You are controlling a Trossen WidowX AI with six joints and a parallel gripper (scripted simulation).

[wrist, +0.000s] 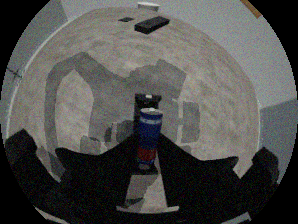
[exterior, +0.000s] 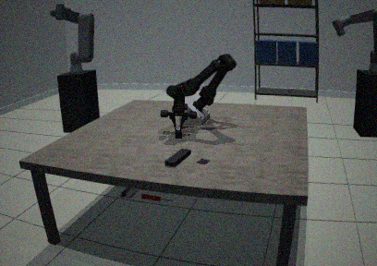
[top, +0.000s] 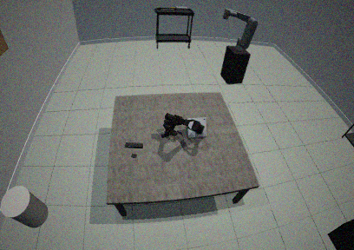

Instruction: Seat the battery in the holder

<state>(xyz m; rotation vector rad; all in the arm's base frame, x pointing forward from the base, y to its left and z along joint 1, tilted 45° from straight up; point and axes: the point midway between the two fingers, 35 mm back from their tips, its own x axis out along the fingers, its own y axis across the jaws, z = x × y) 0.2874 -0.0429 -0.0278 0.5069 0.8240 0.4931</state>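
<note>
The battery [wrist: 151, 125], blue with a red band, is between the fingers of my gripper [wrist: 148, 135] [exterior: 178, 127], which is shut on it. The black holder [wrist: 148, 101] [exterior: 178, 135] stands on the table under the battery. In the wrist view the battery lies roughly lengthwise over the holder. Its far, silver-rimmed end looks wider and higher than the near end, so it appears tilted. The near end is down by the holder's near wall. The fingers hide the holder's sides. Spring, lip and any contact with them cannot be made out. The top view shows the battery too small to tell.
A black bar-shaped block [top: 134, 145] [exterior: 178, 157] [wrist: 152, 24] and a small dark square piece [top: 134, 155] [exterior: 203, 161] [wrist: 126, 19] lie on the table [top: 182, 180] [exterior: 259, 168], away from the holder. The arm's base is on a pale plate [top: 202, 121].
</note>
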